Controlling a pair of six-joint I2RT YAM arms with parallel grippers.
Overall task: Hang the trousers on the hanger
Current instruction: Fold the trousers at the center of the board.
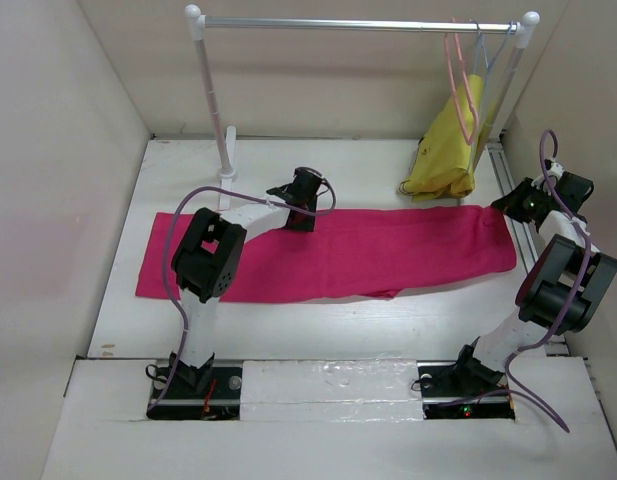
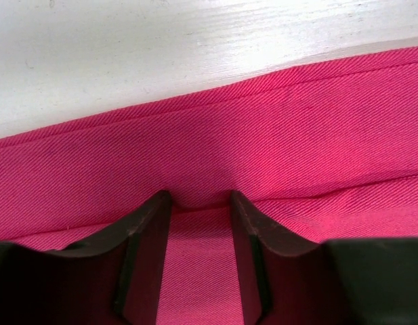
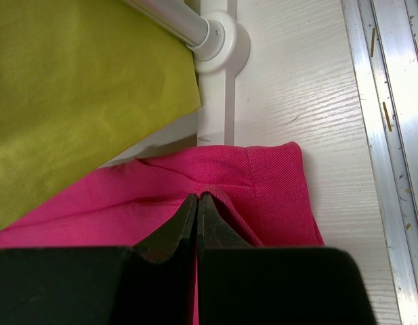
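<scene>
The magenta trousers [image 1: 368, 255] lie flat across the middle of the table, legs stretched left to right. My left gripper [image 1: 300, 218] presses down on their far edge; in the left wrist view its jaws [image 2: 200, 198] stand apart with cloth [image 2: 297, 135] lying between them. My right gripper [image 1: 512, 208] is at the trousers' right end. Its fingers [image 3: 197, 196] are closed together on a raised fold of the pink cloth [image 3: 276, 176]. The salmon-pink hanger [image 1: 469, 128] hangs from the rail [image 1: 358, 23] at the far right, apart from both grippers.
A mustard-yellow garment [image 1: 450, 150] [image 3: 73, 88] hangs under the rail's right end, beside a pale blue-grey hanger [image 1: 485, 65]. The rack's white left post [image 1: 213, 100] stands behind the left gripper. Its right post base [image 3: 222, 40] and a metal track [image 3: 388, 135] are close to the right gripper.
</scene>
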